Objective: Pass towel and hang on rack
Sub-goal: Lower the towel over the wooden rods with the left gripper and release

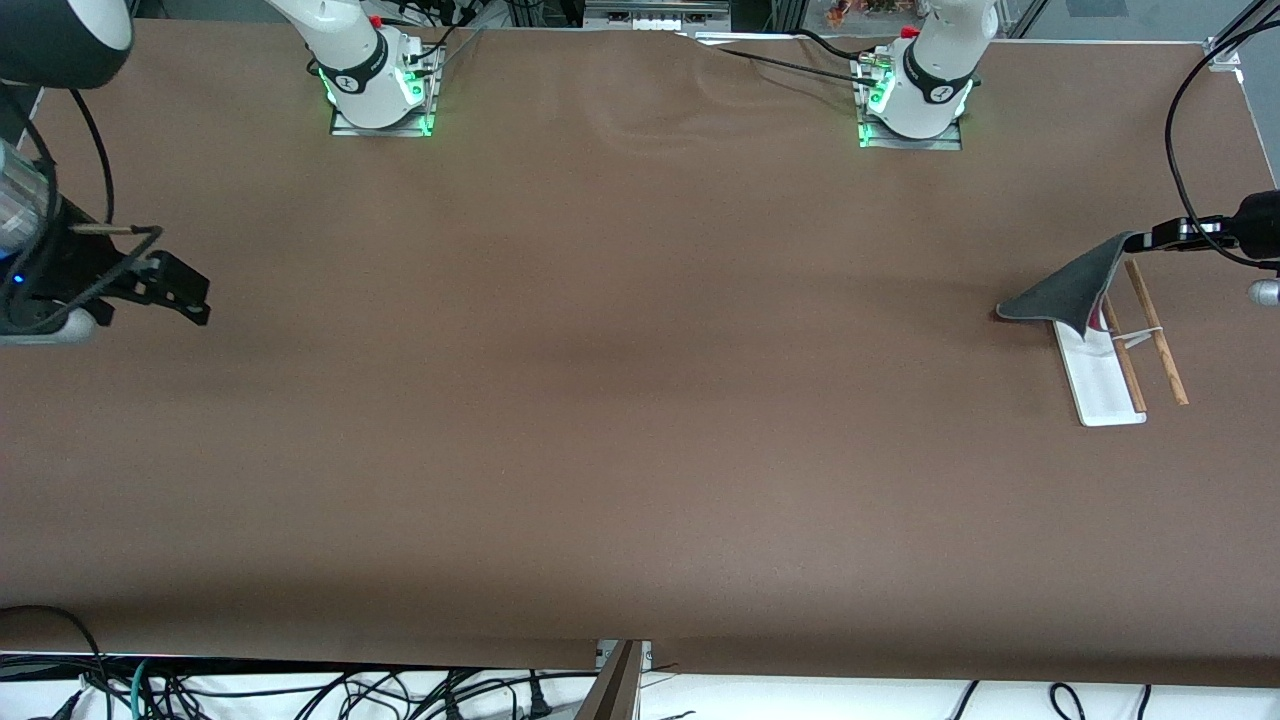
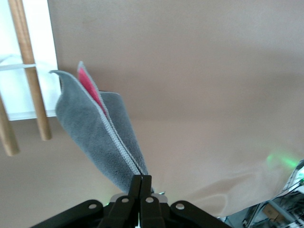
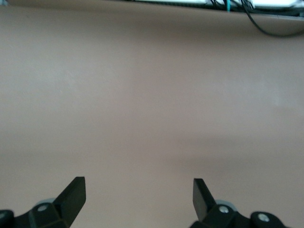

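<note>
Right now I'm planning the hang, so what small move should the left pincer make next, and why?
Probably carry the towel sideways over the rack rods. The left pincer is shut on one corner, the cloth hangs beside the rods, not across them. The right pincer waits open.

My brown table and the one thing standing on it

The table [image 1: 620, 400] has a plain brown cover with soft wrinkles between my two bases. Only the rack [image 1: 1110, 380] stands directly on it, its flat white base toward my left arm's end of the table.
</note>
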Tool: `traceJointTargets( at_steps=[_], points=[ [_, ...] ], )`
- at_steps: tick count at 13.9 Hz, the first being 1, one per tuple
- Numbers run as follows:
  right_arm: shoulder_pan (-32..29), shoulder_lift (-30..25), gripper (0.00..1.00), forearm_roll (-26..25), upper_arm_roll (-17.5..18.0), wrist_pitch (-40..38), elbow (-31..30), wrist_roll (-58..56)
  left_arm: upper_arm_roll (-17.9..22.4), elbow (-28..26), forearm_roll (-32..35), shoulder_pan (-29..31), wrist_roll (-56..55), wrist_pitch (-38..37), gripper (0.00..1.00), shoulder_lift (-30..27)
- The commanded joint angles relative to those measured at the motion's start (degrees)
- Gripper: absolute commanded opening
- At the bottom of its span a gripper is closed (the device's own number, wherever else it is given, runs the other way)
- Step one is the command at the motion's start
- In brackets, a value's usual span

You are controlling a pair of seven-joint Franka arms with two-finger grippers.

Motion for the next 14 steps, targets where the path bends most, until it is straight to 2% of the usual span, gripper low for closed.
traceJointTargets(
  at_steps=[1, 4, 8, 11, 14],
  points=[
    [-1.1, -3.7, 1.0, -0.8, -0.7, -2.3, -4.2, 0.2, -0.8, 7.9, 3.2, 1.7, 4.5, -1.7, 0.0, 4.8],
    [-1.3, -4.0, 1.0, -0.8, -2.1, -3.1, -4.5, -9.2, -0.8, 13.3, 3.8, 1.8, 8.7, -2.2, 0.0, 8.0],
    [-1.3, -4.8, 1.0, -0.6, -2.0, -5.8, -4.6, -8.7, -0.8, 15.9, 5.2, 3.0, 13.1, -2.7, 0.0, 9.7],
    [-2.0, -5.8, 1.0, -0.6, -2.1, -10.7, -5.0, -8.6, -0.8, 20.3, 6.7, 5.2, 18.5, -3.0, 0.0, 12.4],
    [-2.7, -6.1, 1.0, 0.1, -2.1, -9.7, -6.0, -9.3, -0.8, 20.5, 7.2, 7.1, 22.1, -2.9, 0.0, 13.1]
  ],
)
